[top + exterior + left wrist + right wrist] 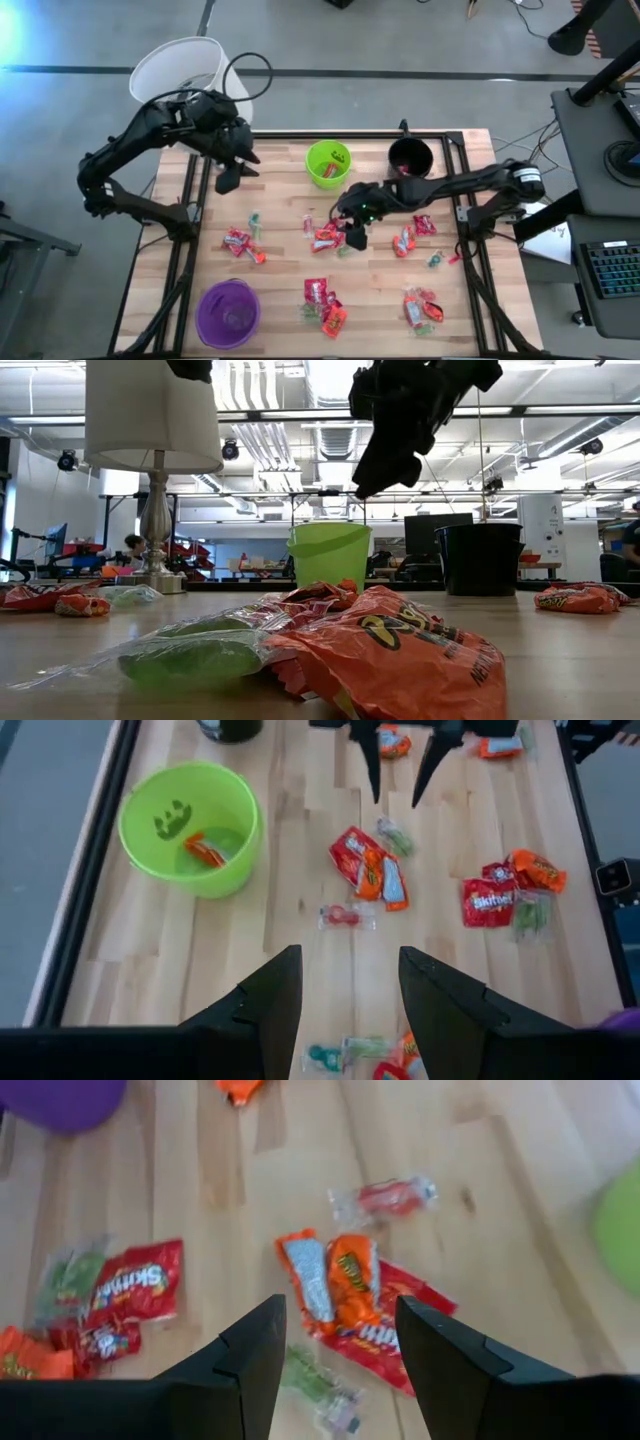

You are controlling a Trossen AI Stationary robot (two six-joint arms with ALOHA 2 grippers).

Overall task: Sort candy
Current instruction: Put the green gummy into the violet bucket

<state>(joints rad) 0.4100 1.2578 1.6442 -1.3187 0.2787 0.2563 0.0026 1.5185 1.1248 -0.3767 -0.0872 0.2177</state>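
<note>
Seen from above, candy point(327, 238) is scattered across the wooden table point(280, 290), mostly from the centre toward five o'clock. The right gripper point(353, 238) is held well above a red and orange cluster at the centre, its fingers point(250, 1355) spread with nothing between them. The left gripper point(229, 178) is poised at ten o'clock, fingers parted and empty. One orange packet point(204, 850) lies inside the green cup point(328, 163) at twelve o'clock.
</note>
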